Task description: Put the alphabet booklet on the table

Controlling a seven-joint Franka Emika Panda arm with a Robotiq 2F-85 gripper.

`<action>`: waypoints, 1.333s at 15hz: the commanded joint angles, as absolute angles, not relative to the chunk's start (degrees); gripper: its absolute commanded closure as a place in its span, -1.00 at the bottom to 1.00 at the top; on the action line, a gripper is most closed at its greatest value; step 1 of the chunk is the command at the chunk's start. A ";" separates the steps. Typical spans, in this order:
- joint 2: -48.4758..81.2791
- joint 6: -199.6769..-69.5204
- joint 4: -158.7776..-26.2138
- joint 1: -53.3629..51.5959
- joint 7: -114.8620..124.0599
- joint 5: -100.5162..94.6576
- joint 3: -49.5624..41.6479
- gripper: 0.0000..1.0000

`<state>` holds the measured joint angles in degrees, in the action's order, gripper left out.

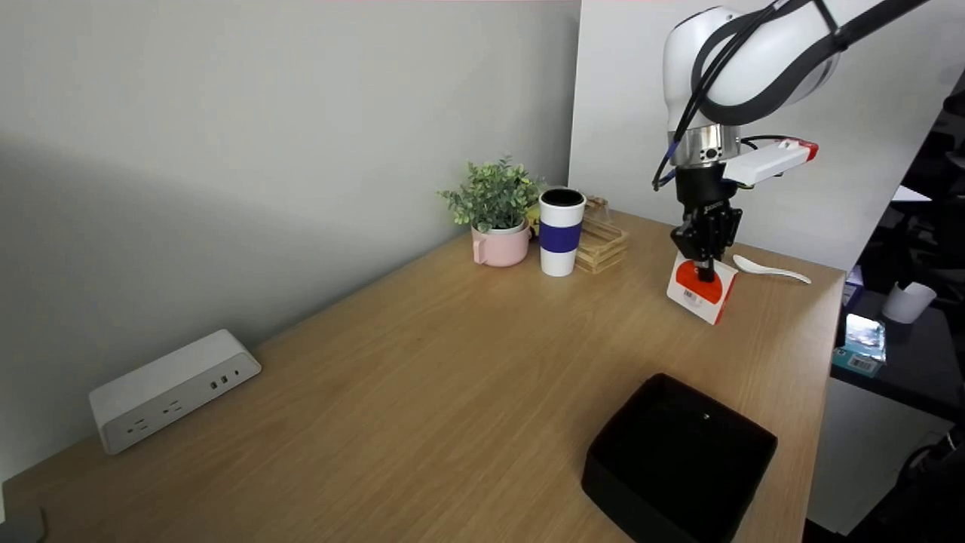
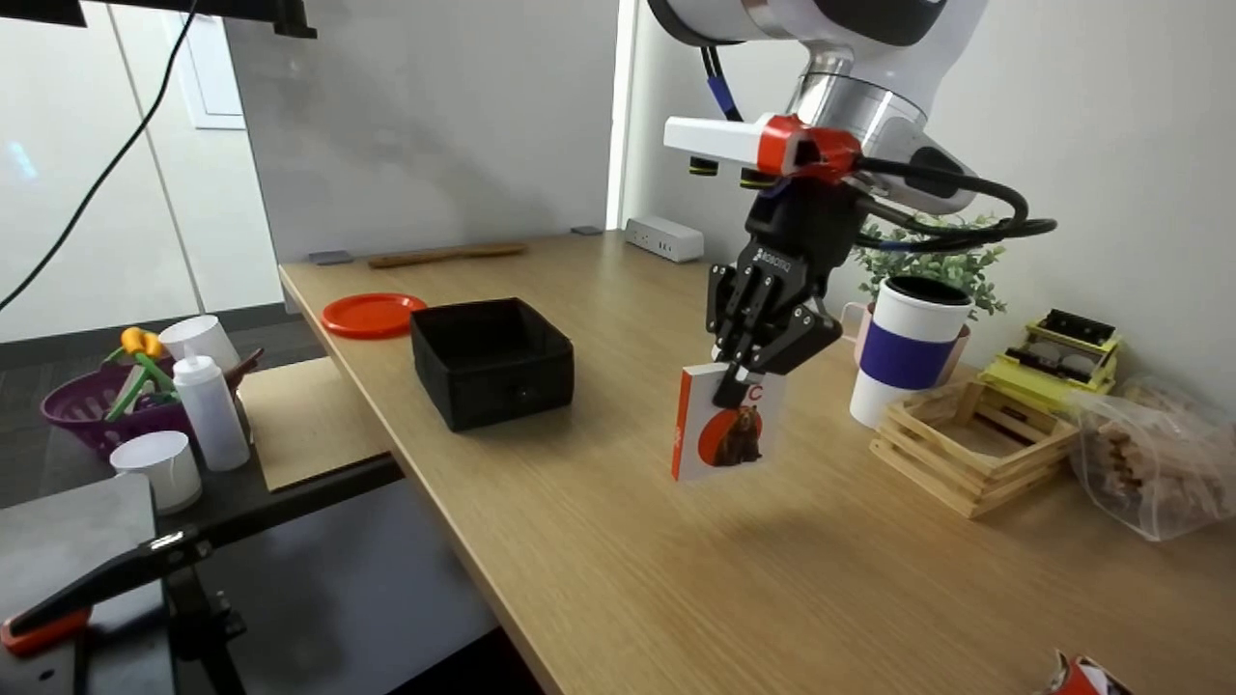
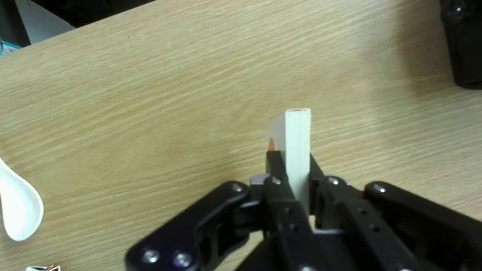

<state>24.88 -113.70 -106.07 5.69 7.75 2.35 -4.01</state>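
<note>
The alphabet booklet is white with an orange-red circle and shows in both exterior views (image 1: 687, 292) (image 2: 710, 439). A bear picture and part of its lettering show in an exterior view. My gripper (image 1: 706, 273) (image 2: 734, 388) is shut on the booklet's upper part, one finger on each cover. The booklet hangs upright, apparently a little above the wooden table (image 1: 452, 377) (image 2: 618, 560), with a shadow beneath it. In the wrist view, the booklet's white page edge (image 3: 298, 143) stands between the black fingers (image 3: 295, 162), over the table's wood grain (image 3: 150, 113).
A black open box (image 1: 622, 494) (image 2: 512, 398) stands on the table; its corner shows in the wrist view (image 3: 465, 52). A white spoon (image 1: 769, 270) lies near the booklet. A purple-banded cup (image 1: 558, 260), potted plant (image 1: 501, 245), wooden crate (image 2: 951, 463) and red plate (image 2: 372, 317) stand around.
</note>
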 commanded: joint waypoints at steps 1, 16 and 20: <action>25.75 -111.86 -104.39 5.98 6.47 3.16 -4.36 0.93; 25.87 -111.17 -103.93 6.04 6.36 3.32 -4.26 -0.51; 23.89 -110.75 -104.73 5.67 6.37 3.16 -4.08 -1.00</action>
